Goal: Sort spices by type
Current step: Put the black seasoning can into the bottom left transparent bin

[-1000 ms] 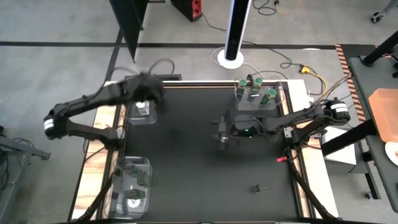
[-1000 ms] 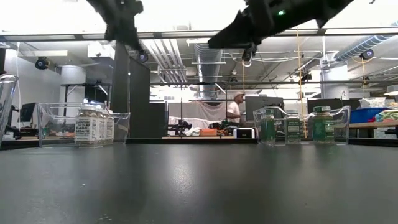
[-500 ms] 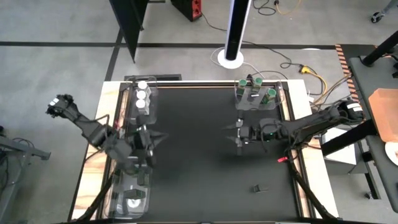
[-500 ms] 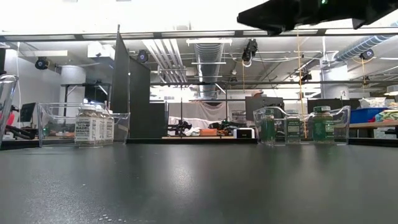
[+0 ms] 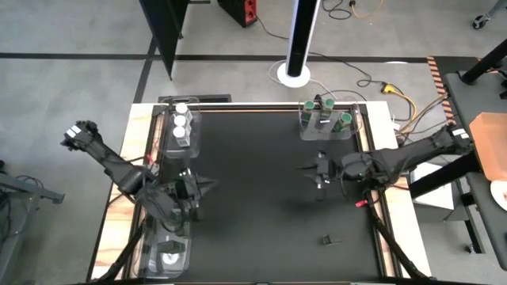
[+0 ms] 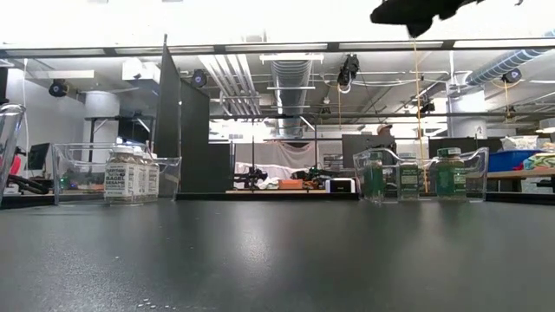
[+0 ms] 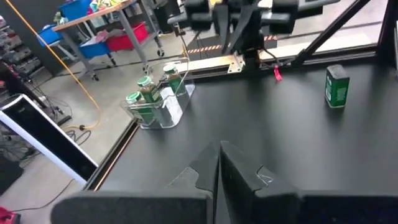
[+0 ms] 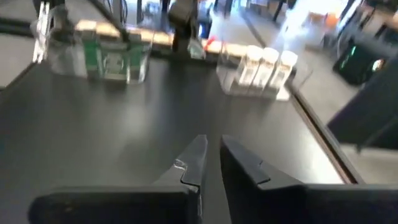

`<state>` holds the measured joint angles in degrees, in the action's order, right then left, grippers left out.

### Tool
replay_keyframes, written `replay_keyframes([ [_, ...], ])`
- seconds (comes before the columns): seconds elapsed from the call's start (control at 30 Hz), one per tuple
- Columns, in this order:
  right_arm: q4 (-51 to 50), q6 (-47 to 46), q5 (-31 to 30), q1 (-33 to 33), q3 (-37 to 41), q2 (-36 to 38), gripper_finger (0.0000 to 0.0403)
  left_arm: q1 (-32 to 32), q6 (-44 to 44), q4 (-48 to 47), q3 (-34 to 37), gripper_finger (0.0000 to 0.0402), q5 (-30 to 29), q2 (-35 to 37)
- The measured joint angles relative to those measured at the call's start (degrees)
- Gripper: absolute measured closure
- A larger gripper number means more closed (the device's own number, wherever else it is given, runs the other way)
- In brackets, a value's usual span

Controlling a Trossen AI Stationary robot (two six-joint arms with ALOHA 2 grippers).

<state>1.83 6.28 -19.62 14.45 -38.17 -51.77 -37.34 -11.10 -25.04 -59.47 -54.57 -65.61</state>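
White-lidded spice jars (image 5: 181,127) stand in the clear far-left tray (image 5: 191,148), also seen in the low view (image 6: 130,178). Green-lidded jars (image 5: 325,117) stand in the far-right tray (image 5: 303,131), low view (image 6: 416,178). One green jar (image 7: 336,87) stands alone on the black table, near right (image 5: 329,240). My left gripper (image 5: 198,188) hovers shut beside the near-left tray (image 5: 150,237), which holds more jars; its fingers meet in the left wrist view (image 7: 219,158). My right gripper (image 5: 317,170) hangs slightly open and empty above the table's right half, right wrist view (image 8: 211,152).
A red-tipped small thing (image 5: 358,203) lies by the table's right edge. A white post base (image 5: 297,73) and a dark panel (image 5: 166,32) stand beyond the far edge. The middle of the black tabletop (image 5: 253,198) is bare. A person shows far off in the room (image 6: 384,132).
My left gripper pulled away from the far-left tray and swung toward the table's near edge, stopping beside the near-left tray; the white-lidded jars it covered now show. My right gripper drew back toward the table's right edge.
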Motion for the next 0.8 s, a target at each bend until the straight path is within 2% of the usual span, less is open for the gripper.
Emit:
replay_keyframes([
  [0.17, -20.5, -9.7, -6.8, 7.4, -9.7, -0.1, 0.0371, 0.0, -0.3, 0.1, 0.0, 0.0401, 0.0, -2.2],
  [0.3, -39.7, -22.3, -7.3, 11.5, -19.5, -4.1, 0.0371, 0.1, -0.5, 0.1, 0.0, 0.0401, 0.0, -3.4],
  [0.4, -54.7, -32.0, -5.4, 13.7, -26.9, -8.9, 0.0371, 0.1, -0.5, 0.1, 0.0, 0.0401, 0.0, -3.7],
  [0.47, -63.3, -37.7, -1.6, 14.5, -31.1, -12.5, 0.0371, 0.1, -0.9, 0.1, 0.0, 0.0401, 0.0, -3.8],
  [0.57, -71.5, -41.8, 7.3, 15.2, -35.3, -17.5, 0.0371, 0.3, -1.7, 0.2, 0.0, 0.0401, -0.4, -4.2],
  [0.7, -74.4, -40.2, 20.2, 16.8, -36.7, -21.7, 0.0371, 0.3, -1.9, 0.2, 0.0, 0.0401, -0.5, -4.6],
  [0.8, -74.4, -40.0, 25.6, 19.1, -36.6, -23.9, 0.0371, 0.3, -1.9, 0.2, 0.0, 0.0401, -0.7, -4.8],
])
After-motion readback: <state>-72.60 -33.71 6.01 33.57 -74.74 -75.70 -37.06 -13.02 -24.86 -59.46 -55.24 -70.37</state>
